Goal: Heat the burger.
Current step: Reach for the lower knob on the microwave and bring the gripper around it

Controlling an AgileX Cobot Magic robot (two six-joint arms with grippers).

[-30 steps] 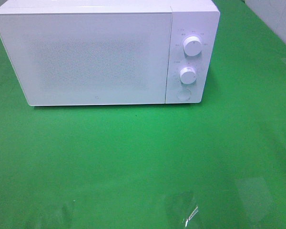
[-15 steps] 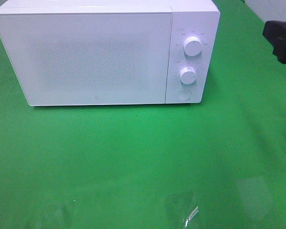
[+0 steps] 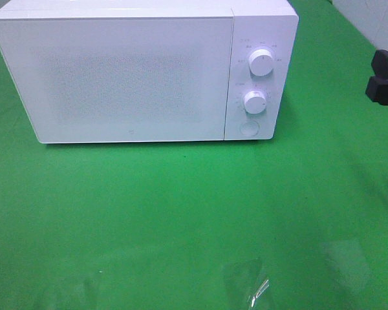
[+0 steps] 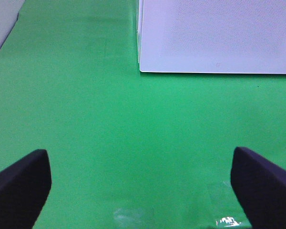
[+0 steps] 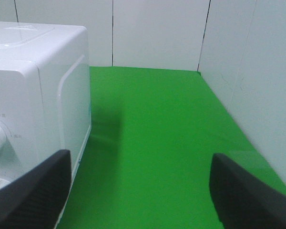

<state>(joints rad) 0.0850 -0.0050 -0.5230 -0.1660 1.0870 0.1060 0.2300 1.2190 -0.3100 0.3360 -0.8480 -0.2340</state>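
The bench is covered by a bright green cloth. A white microwave is set on it toward the far edge, left of the middle, with its door shut. Two round knobs and a round button are carried on its right-hand panel. Close to the near edge, right of the middle, a small patch of clear glinting film is seen flat on the cloth.

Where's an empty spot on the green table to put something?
The wide green cloth in front of the microwave is bare, down to a shiny clear scrap near the front edge. Right of the microwave is tighter: the right gripper hangs there.
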